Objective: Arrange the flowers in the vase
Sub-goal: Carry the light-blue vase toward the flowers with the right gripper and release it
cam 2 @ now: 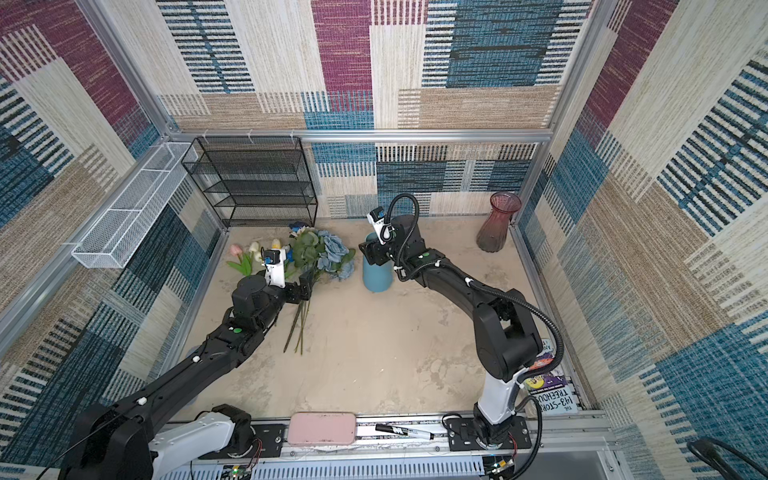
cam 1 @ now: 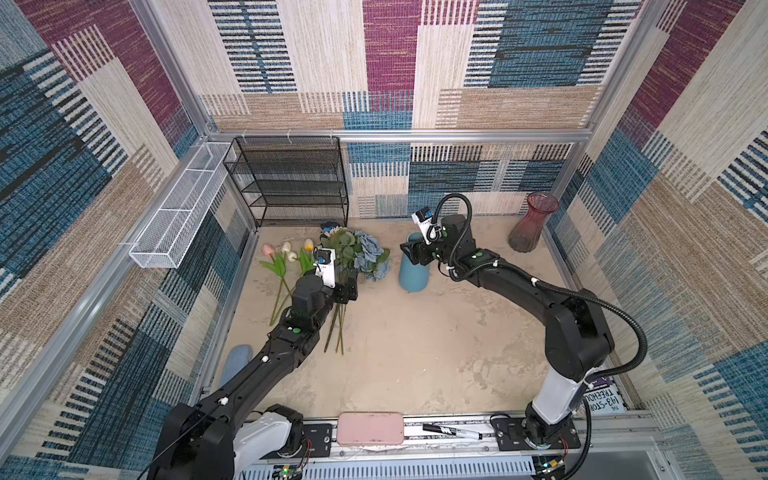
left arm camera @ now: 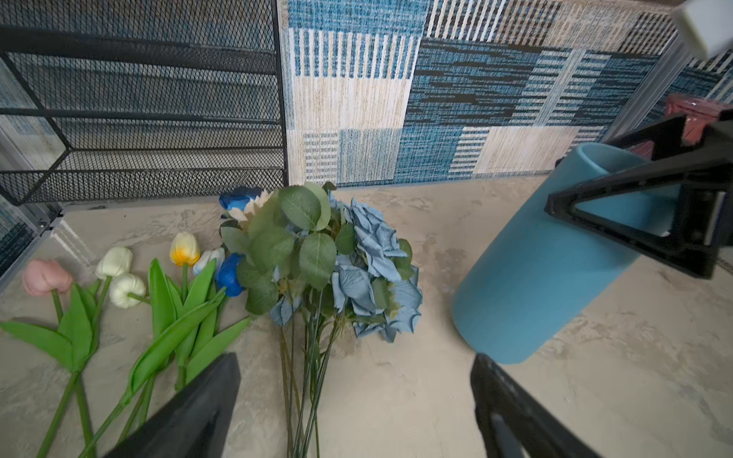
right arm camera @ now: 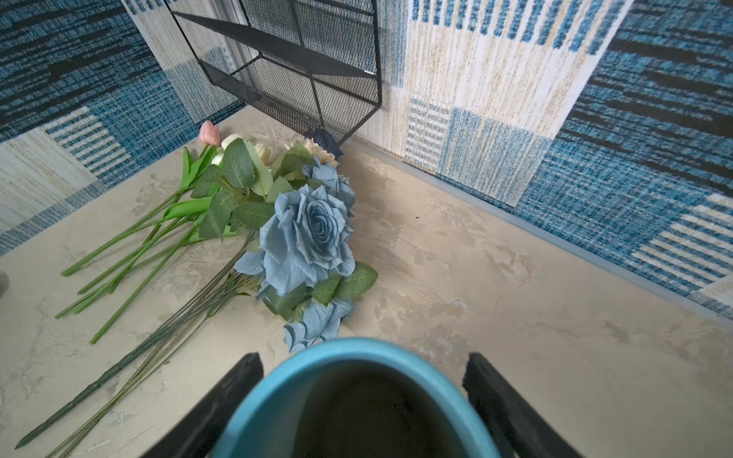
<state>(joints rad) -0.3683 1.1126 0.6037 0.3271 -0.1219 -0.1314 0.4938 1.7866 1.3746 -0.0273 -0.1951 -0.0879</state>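
Left gripper (left arm camera: 353,412): jaws spread wide, nothing held. Thin dark-green wire stems (left arm camera: 303,380) of the flower bunch lie on the tabletop, well below the jaws. Beyond the fingertips lie dusty-blue fabric roses (left arm camera: 373,257) with broad green leaves. Further out are a cream sunflower (left arm camera: 248,210) and a bright blue rose (left arm camera: 238,196). Outside the jaw on the side away from the vase, pink, white, yellow and blue tulips (left arm camera: 115,261) lie flat on the mottled beige tabletop (cam 1: 415,353).

Right gripper (right arm camera: 365,357): jaws at middling width, closed on the upper wall of the matte blue cylindrical vase (right arm camera: 277,396). The roses lie just ahead of these fingertips. A ribbed red glass vase (cam 1: 534,224) stands well apart on the side away from the flowers.
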